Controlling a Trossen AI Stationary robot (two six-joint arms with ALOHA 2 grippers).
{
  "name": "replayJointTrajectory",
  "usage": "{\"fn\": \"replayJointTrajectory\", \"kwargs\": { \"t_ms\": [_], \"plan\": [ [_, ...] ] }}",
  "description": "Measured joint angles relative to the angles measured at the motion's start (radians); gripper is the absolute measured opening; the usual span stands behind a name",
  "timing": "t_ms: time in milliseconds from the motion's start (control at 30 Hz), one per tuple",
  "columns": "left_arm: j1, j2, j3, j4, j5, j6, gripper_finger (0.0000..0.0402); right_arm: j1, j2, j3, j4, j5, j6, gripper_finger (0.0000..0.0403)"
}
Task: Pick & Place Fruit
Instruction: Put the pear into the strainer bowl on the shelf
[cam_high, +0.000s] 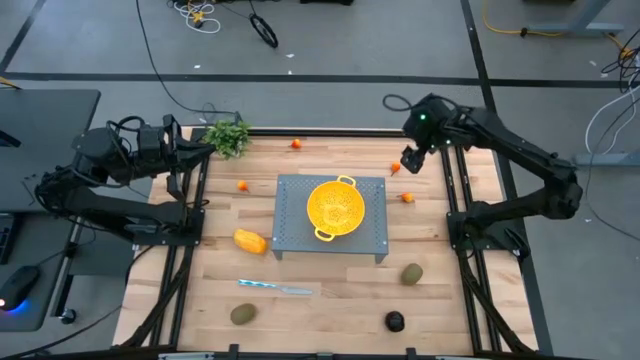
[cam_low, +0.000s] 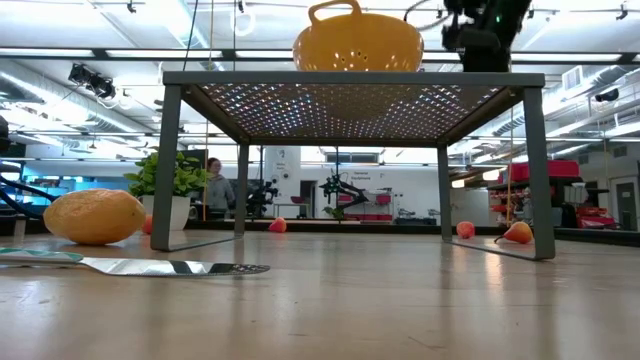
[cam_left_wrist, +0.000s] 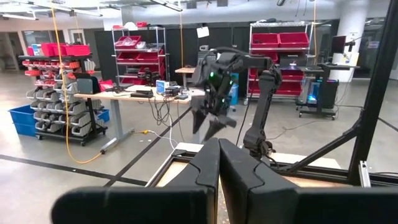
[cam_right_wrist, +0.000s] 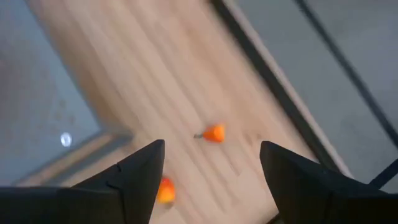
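Your right gripper (cam_right_wrist: 211, 165) hangs spread wide above a small orange-red fruit (cam_right_wrist: 214, 133) on the table (cam_high: 330, 310). Your left gripper (cam_left_wrist: 219, 163) is pressed together, parked at the table's far-left corner.

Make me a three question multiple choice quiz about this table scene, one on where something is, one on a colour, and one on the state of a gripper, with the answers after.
1. Where does the colander sit?
A. on top of the grey rack
B. on the wood under the rack
C. on the floor

2. What colour is the colander?
A. blue
B. yellow
C. white

3. How is the right gripper?
A. shut on the knife
B. shut on the colander
C. open, above a small orange-red fruit

Answers:
1 A, the low view shows it resting on the rack's top.
2 B, it looks yellow in the high and low views.
3 C, the right wrist view shows the fingers spread, with nothing between them.
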Motion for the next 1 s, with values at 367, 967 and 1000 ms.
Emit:
{"fn": "replayJointTrajectory", "kwargs": {
  "t_ms": [367,967,1000],
  "plan": [
    [0.000,0.000,0.000,0.000,0.000,-0.005,0.0010,-0.004,0.000,-0.195,0.049,0.000,-0.012,0.0275],
    [0.000,0.000,0.000,0.000,0.000,-0.005,0.0011,-0.003,0.000,-0.242,0.085,0.001,-0.020,0.0275],
    [0.000,0.000,0.000,0.000,0.000,-0.006,0.0013,-0.003,0.000,-0.242,0.086,0.001,-0.020,0.0275]
  ]
}}
